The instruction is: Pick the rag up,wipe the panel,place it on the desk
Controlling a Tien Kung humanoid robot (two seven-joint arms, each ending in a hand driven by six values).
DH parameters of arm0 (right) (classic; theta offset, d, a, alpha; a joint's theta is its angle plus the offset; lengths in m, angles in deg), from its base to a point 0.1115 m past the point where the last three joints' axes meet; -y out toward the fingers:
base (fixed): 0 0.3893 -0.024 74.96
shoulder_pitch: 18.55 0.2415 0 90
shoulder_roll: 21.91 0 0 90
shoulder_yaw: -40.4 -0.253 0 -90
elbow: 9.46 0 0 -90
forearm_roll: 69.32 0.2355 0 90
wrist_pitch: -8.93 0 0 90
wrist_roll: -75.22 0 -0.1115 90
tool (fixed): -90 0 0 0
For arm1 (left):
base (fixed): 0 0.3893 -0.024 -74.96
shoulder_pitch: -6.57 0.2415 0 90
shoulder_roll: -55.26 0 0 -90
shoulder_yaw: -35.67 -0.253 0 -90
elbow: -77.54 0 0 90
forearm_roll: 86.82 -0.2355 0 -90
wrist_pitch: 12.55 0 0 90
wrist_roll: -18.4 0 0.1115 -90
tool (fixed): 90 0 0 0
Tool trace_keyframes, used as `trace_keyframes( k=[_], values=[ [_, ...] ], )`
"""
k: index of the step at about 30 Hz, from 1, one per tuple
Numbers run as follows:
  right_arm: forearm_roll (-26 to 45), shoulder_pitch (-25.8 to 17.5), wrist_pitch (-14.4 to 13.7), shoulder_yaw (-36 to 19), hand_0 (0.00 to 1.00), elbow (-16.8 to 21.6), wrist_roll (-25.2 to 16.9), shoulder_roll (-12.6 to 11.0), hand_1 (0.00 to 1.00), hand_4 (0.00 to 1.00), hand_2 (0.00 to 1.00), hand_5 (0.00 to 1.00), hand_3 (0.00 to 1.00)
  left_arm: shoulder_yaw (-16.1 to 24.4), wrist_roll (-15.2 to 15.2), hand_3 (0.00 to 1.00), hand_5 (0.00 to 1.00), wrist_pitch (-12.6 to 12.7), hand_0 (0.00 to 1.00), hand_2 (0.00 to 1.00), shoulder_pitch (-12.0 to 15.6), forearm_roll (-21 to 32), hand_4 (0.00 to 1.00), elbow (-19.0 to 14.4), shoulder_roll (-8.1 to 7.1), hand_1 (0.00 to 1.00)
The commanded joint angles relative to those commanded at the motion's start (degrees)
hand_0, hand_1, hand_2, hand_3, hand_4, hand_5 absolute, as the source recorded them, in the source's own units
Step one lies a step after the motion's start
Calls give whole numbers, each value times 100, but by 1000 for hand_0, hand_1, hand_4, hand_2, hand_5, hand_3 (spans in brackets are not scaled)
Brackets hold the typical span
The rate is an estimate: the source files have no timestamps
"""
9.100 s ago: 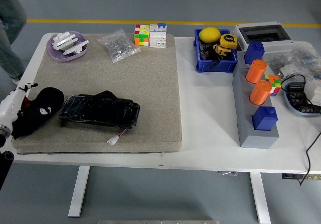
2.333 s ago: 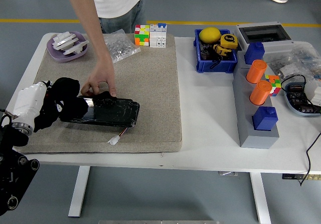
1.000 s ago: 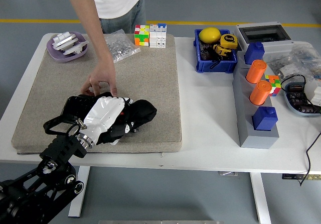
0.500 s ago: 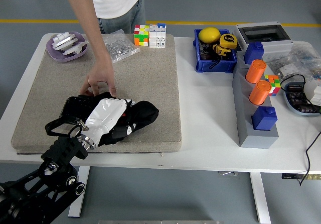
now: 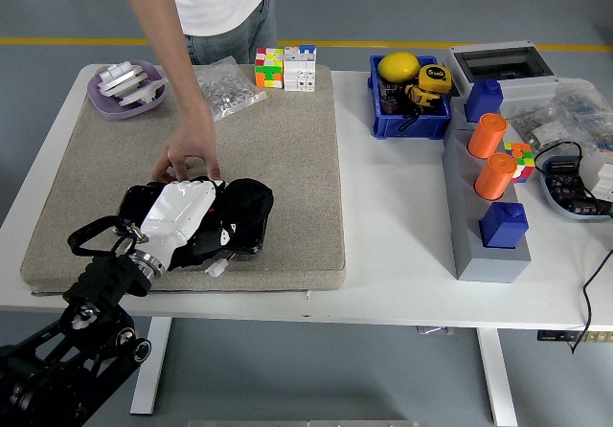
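The robot's left hand (image 5: 177, 218), white-shelled, lies palm down on the black rag (image 5: 241, 218), pressing it against the dark panel (image 5: 144, 197) underneath. Its fingers (image 5: 201, 195) look flattened and slightly curled over the cloth, so I would call it gripping the rag by pressing on it, not pinching it. The right hand is nowhere in sight.

The rag sits directly under the hand and bunches out past it to the right, toward the middle of the grey mat (image 5: 287, 140). The panel is mostly covered; only its left end and its near right corner and edge show. Its long axis seems to run left to right, roughly parallel to the near edge of the white surface (image 5: 402, 255), so any further wiping stroke has to travel along that line. The forearm comes in from the lower left and the hand points up and to the right, at a slant to that axis.

A person at the far side reaches down, and the person's hand (image 5: 192, 154) rests its fingertips on the panel's far edge, just beyond the robot's knuckles, apparently steadying it.

I judge the wipe is under way, with setting the rag down not yet done. A small white connector (image 5: 218, 267) lies just beside the panel's near edge.
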Motion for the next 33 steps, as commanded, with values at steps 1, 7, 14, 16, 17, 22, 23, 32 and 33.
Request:
trace_keyframes(
  k=[1, 7, 14, 16, 17, 22, 23, 32, 33],
  values=[
    [2, -3, 1, 1, 713, 0, 0, 1, 634, 949, 667, 407, 556, 56, 4, 457, 2, 4, 260, 522, 10, -7, 79, 23, 1, 260],
    [6, -6, 9, 8, 714, 0, -2, 1, 634, 949, 667, 408, 556, 465, -28, 462, 2, -29, 265, 524, 68, -30, 94, 107, -27, 264],
    [-7, -10, 13, 1, 712, 0, -3, -3, 634, 949, 667, 408, 556, 846, -40, 461, 2, -37, 268, 523, 122, -30, 91, 256, -64, 265],
    [-13, -14, 14, -8, 715, 0, -6, -3, 634, 949, 667, 408, 556, 921, -26, 459, 2, -19, 269, 522, 142, -30, 84, 280, -65, 266],
    [-14, -17, 17, -2, 715, 0, -3, -2, 634, 949, 667, 408, 556, 994, -38, 459, 2, -25, 269, 522, 155, -30, 84, 286, -64, 266],
    [-33, -22, 21, -19, 715, 0, -7, 2, 633, 949, 667, 409, 556, 1208, -14, 462, 2, 8, 269, 523, 177, -30, 93, 360, -75, 268],
    [-49, -22, 24, -30, 715, 0, -7, 0, 633, 949, 667, 409, 556, 1257, -30, 462, 2, -11, 269, 523, 188, -30, 93, 377, -75, 268],
    [-25, -34, 25, -11, 714, 0, -9, 6, 633, 949, 667, 409, 556, 1638, -31, 462, 2, 28, 270, 522, 279, -30, 88, 417, -77, 269],
    [-28, -35, 27, -12, 714, 0, -8, 7, 633, 949, 667, 409, 556, 1670, -28, 462, 2, 37, 270, 522, 283, -30, 88, 424, -78, 269]
  ],
)
